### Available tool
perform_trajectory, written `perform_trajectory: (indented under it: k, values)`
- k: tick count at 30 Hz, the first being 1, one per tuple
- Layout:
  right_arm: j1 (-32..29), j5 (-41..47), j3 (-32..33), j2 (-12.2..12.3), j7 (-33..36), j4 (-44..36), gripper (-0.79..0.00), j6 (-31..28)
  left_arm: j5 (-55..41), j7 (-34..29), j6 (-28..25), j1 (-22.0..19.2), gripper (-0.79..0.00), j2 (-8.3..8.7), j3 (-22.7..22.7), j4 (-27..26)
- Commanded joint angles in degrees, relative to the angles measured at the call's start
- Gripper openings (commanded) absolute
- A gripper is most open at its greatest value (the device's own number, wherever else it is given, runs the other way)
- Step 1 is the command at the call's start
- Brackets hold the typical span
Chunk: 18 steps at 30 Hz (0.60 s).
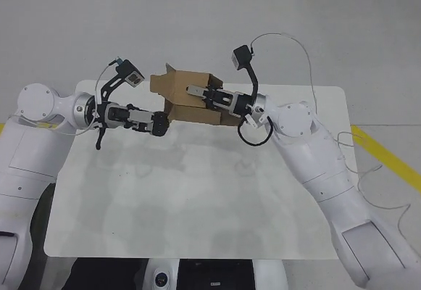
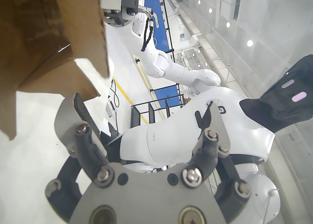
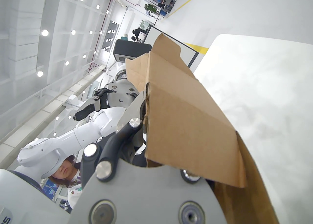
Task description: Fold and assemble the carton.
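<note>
Fingers of the right gripper are being clamped on a cardboard carton wall at the table's far edge; left gripper fingers are being held spread, just beside its corner.

**Carton**: plain brown cardboard on all visible faces. The inner faces appear a darker brown. The cut edges show a lighter tan.

**Worktop**: white, with a faint grey mottled pattern across the surface.

**Left tool**: silver-grey metal fingers with black pads, black linkage bars and bright silver screw heads, mounted on a matt grey base plate.

**Right tool**: silver-grey fingers on a black body.

**Floor**: uniform light grey, marked with a solid yellow stripe beside the worktop.
</note>
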Motion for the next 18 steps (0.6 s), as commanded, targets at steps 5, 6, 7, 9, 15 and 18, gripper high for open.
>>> perform_trajectory:
  k: [5, 6, 7, 9, 15, 18]
  values:
    - [-2.2, 0.1, 4.6, 1.7, 5.0, -2.6, -0.785, 2.3, 3.3, 2.6, -2.5, -0.7, 0.000, 0.02, -0.6, 2.7]
    - [-2.8, 0.2, 5.2, 1.9, 5.6, -3.2, -0.785, 2.6, 4.6, 3.4, -3.3, -0.9, 0.000, 0.00, -0.4, 3.3]
    - [-3.2, 0.2, 5.7, 2.2, 6.2, -3.9, -0.785, 3.0, 6.1, 4.2, -4.1, -1.1, 0.000, -0.03, -0.1, 4.1]
    - [-4.1, 0.6, 6.7, 2.5, 7.1, -5.3, -0.785, 3.6, 9.4, 6.2, -6.1, -1.7, 0.000, -0.11, 0.8, 5.3]
    - [-6.1, 1.8, 8.6, 3.2, 8.3, -8.7, -0.785, 4.3, 16.2, 10.0, -9.9, -2.9, 0.000, -0.49, 4.1, 7.4]
    - [-6.5, 2.9, 8.7, 3.3, 8.9, -10.0, -0.785, 4.3, 17.9, 10.9, -10.9, -3.6, 0.000, -0.72, 5.6, 7.9]
